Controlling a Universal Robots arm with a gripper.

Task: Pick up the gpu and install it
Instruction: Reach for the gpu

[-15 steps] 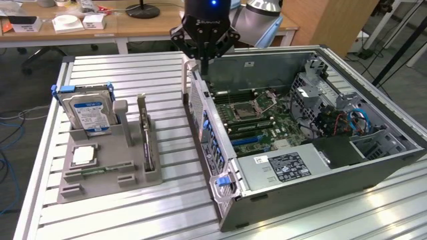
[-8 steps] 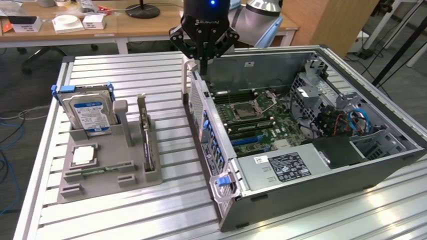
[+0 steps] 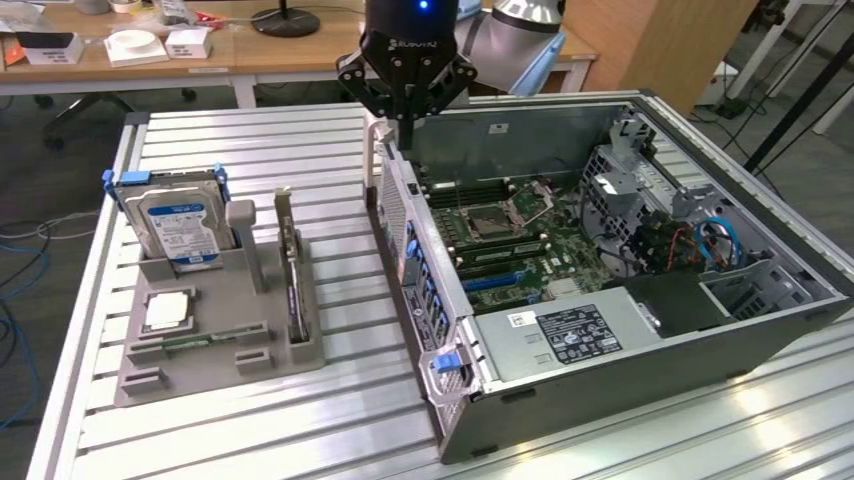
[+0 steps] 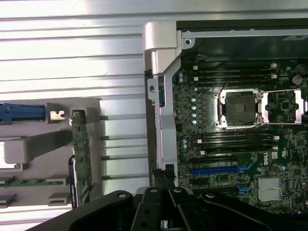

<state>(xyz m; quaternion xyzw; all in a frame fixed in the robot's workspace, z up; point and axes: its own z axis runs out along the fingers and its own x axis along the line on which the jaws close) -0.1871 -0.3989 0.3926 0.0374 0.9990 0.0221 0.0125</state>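
Slatted aluminium table (image 3: pixel 267 140) is carrying two things: grey parts holder (image 3: pixel 200 368) sat round 9 o'clock, open PC case (image 3: pixel 667 365) (lying on its side) round 3.

Your exterior camera looks down at an angle across the whole worktop (image 3: pixel 267 430); your wrist camera points straight down, closer in. Both catch the motherboard (image 3: pixel 514 245) and grey holder (image 3: pixel 187 372).

The gpu (image 3: pixel 291 278) (image 4: pixel 81 159) stands on edge in the grey holder (image 3: pixel 200 362) (image 4: pixel 48 149); thin green card, silver bracket upright.
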